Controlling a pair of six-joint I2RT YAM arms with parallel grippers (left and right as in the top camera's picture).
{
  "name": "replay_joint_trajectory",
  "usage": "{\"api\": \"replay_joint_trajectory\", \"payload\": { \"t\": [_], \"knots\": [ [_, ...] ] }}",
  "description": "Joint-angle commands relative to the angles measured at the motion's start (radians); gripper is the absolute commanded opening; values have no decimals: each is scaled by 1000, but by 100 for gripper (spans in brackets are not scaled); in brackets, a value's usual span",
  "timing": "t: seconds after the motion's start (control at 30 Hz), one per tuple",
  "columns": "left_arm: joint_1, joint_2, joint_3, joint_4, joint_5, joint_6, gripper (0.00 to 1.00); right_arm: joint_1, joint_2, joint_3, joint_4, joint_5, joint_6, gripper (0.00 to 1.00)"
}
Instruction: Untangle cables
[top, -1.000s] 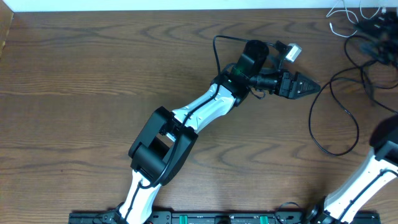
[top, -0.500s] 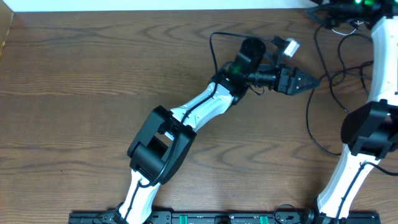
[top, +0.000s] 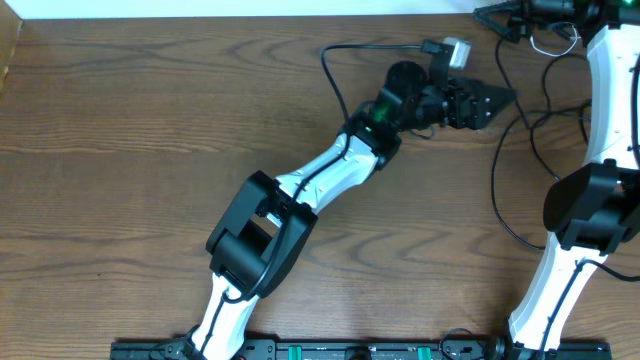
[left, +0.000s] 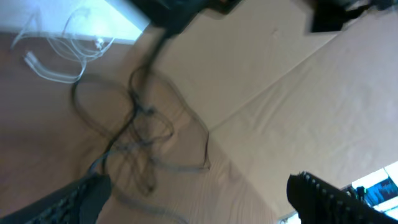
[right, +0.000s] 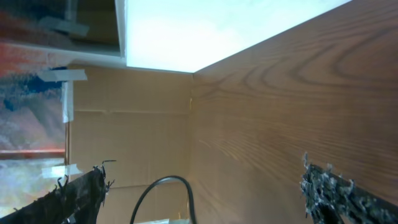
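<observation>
My left fingers (left: 81, 196) and right fingers (right: 336, 190) gape wide, empty, near the black cable (left: 138, 111) and white cable (left: 32, 60) at the surface's (top: 150, 120) far right corner.

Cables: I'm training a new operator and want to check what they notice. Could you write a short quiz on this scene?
1. Which is nearer the white cable: the left gripper or the right gripper?
2. True or false: both grippers are shut.
3. In the overhead view, the black cable lies: A) far left, B) right side, C) bottom centre.

Key: 1 right gripper; 2 false, both are open; 3 B.
</observation>
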Motion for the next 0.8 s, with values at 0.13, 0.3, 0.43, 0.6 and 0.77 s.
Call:
{"api": "replay_joint_trajectory", "payload": {
  "t": [0.13, 0.3, 0.43, 0.6, 0.77],
  "knots": [
    [-6, 38, 6, 26, -189, 5, 91, 27, 0, 16, 8, -96, 15, 99],
    [-10, 97, 6, 78, -313, 4, 83, 42, 0, 16, 8, -137, 11, 99],
    [-17, 100, 6, 111, -358, 4, 82, 64, 0, 16, 8, -143, 11, 99],
    [-23, 100, 6, 200, -357, -2, 81, 95, 0, 16, 8, -143, 12, 99],
    [-31, 100, 6, 243, -356, -25, 72, 114, 0, 16, 8, -143, 12, 99]
  ]
}}
